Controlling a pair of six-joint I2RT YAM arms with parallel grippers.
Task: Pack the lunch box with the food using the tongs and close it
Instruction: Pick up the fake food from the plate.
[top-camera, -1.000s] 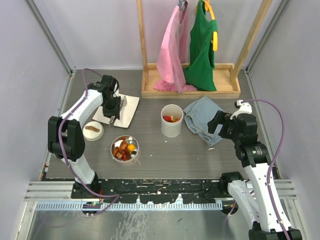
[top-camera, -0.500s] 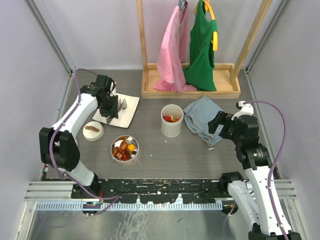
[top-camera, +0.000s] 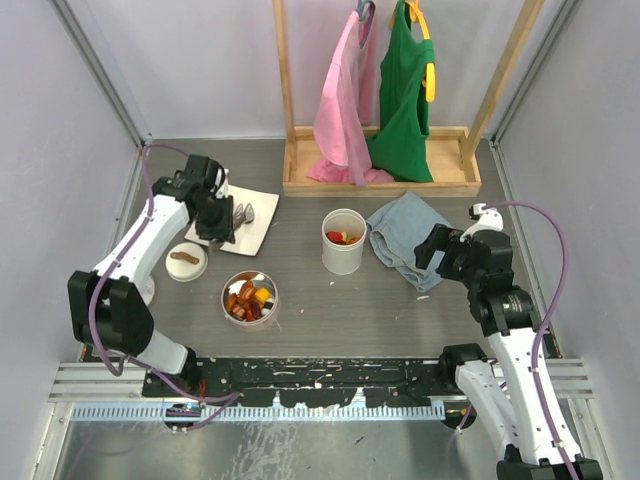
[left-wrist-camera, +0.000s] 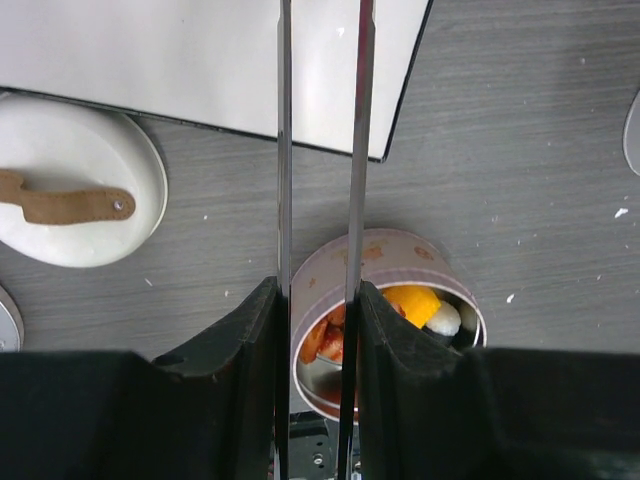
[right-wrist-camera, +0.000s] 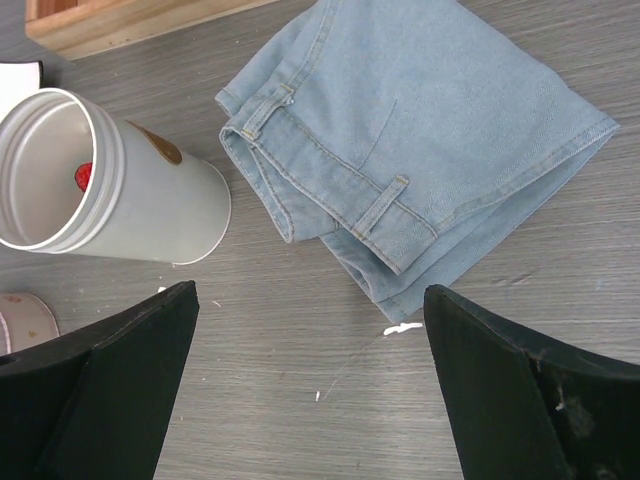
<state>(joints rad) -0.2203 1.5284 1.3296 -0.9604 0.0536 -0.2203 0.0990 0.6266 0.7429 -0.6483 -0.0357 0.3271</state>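
The tongs (left-wrist-camera: 283, 150) are seen clamped between the left gripper's (left-wrist-camera: 318, 300) fingers (left-wrist-camera: 235, 335). Both thin arms are pinched nearly parallel and carried out ahead of the fingertips, over the white plate (left-wrist-camera: 150, 60). Directly beneath the fingers sits the pink bowl (left-wrist-camera: 400, 262) of food (left-wrist-camera: 415, 300), and the white lid (left-wrist-camera: 70, 240) with its brown strap lies off to their left.

The lunch box (right-wrist-camera: 150, 215), a white canister with a red piece already inside, is found ahead and to the left of the right gripper (right-wrist-camera: 310, 295). That gripper's fingers are spread wide with nothing between them, and folded jeans (right-wrist-camera: 420, 130) are spread out ahead.

Trouble can be expected from the grip. The tongs are already squeezed partway, so little travel may be left for closing on a piece. A slim arm could twist or slide in the pads, and food could be dropped short of the box. The bowl's rim could also be clipped on the way down.
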